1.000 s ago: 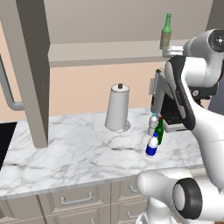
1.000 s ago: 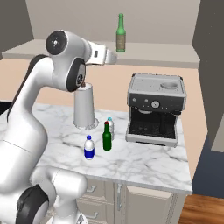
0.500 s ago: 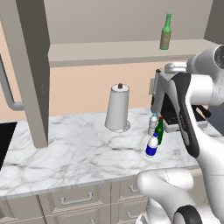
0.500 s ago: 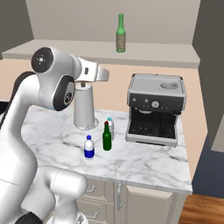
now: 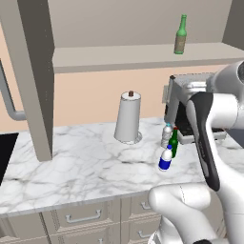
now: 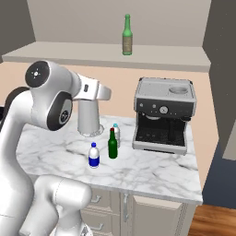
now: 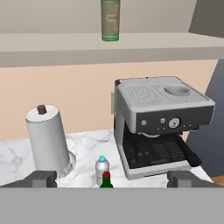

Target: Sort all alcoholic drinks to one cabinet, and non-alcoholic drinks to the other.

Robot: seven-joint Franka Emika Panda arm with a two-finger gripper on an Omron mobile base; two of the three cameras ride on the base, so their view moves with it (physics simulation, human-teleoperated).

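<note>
A paler olive-green glass bottle [image 5: 180,35] [image 6: 127,36] [image 7: 110,19] with a tan label stands upright on the open cabinet shelf [image 6: 83,51]. Down on the marble counter [image 5: 86,162] three bottles cluster together. They are a dark green glass bottle [image 5: 174,143] [image 6: 112,145] [image 7: 105,180], a clear plastic one with a teal cap [image 5: 166,135] [image 6: 116,133] [image 7: 101,168], and a white one with a blue label [image 5: 165,158] [image 6: 93,156]. My gripper [image 7: 112,179] [image 6: 105,93] is open and empty. It hovers above the counter, below shelf height, facing the coffee machine, back from the bottles.
A grey coffee machine [image 6: 163,115] [image 7: 157,122] stands right of the bottles. A paper towel roll [image 5: 127,116] [image 6: 90,120] [image 7: 48,140] stands to their left. An open cabinet door [image 5: 33,71] hangs at the left, and another cabinet side rises at the far right [image 6: 221,69].
My hand has come down and away from the shelf, leaving the olive-green bottle standing there. The jaws stay open. The counter bottles have not moved.
</note>
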